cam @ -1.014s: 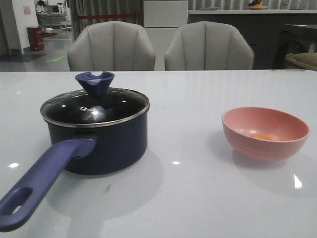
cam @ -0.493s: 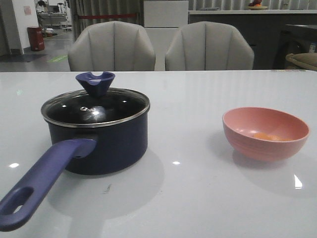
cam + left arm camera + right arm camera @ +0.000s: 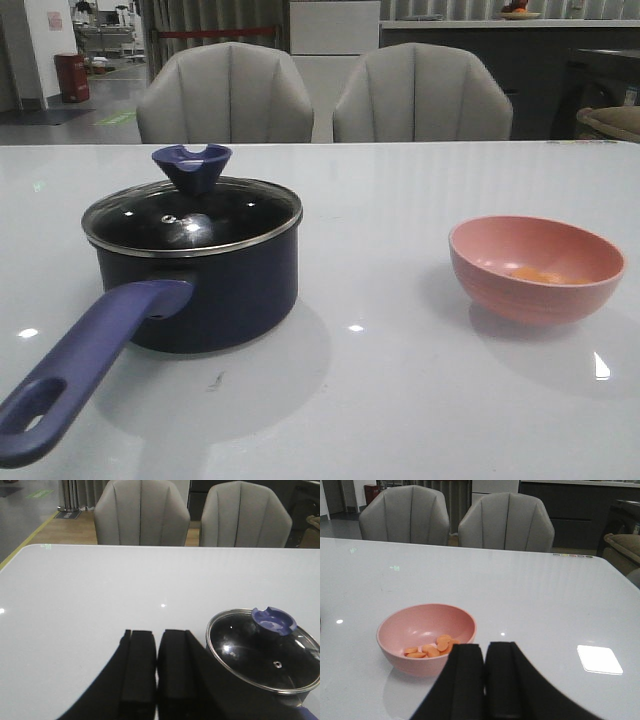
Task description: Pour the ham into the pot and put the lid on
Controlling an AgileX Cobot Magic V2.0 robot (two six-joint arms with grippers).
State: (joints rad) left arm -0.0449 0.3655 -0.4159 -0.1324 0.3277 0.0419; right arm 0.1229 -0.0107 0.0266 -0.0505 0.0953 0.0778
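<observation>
The dark navy saucepan (image 3: 210, 285) is sitting on the left side of the white table (image 3: 400, 400), its long purple-blue handle (image 3: 85, 365) reaching toward the near left edge with a hole at its end. The glass lid (image 3: 192, 218) is resting on the pot, silver rim all round, and its blue-purple flared knob (image 3: 191, 166) is showing a notch at the top. Well apart on the right, the pink bowl (image 3: 537, 268) is holding the ham (image 3: 431, 648), several small flat orange slices lying together on the bowl's bottom.

The left gripper (image 3: 156, 670) is hanging just beside the pot with its black fingers pressed together and holding nothing. The right gripper (image 3: 484, 677) is hanging near the bowl, likewise closed and empty.

Two grey chairs (image 3: 225, 95) are standing at the far edge. No readable writing is showing on any item.
</observation>
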